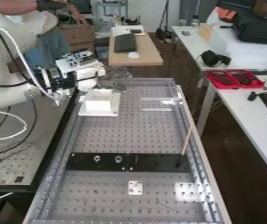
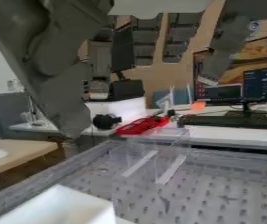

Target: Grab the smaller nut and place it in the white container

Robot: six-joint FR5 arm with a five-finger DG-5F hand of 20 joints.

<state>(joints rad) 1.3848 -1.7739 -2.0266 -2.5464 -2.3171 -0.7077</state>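
Where the smaller nut was, you could not tell; your hand [image 1: 117, 74] was near the far side of the white container [image 1: 98, 103], its fingers spread with a wide gap between; the container stood upright on a white plate [image 1: 86, 113]; nearer you, on the black bar [image 1: 158, 163], the larger nut [image 1: 97, 158] sat left of the bearing [image 1: 118, 159]; red trays [image 1: 233, 86] lay far right.
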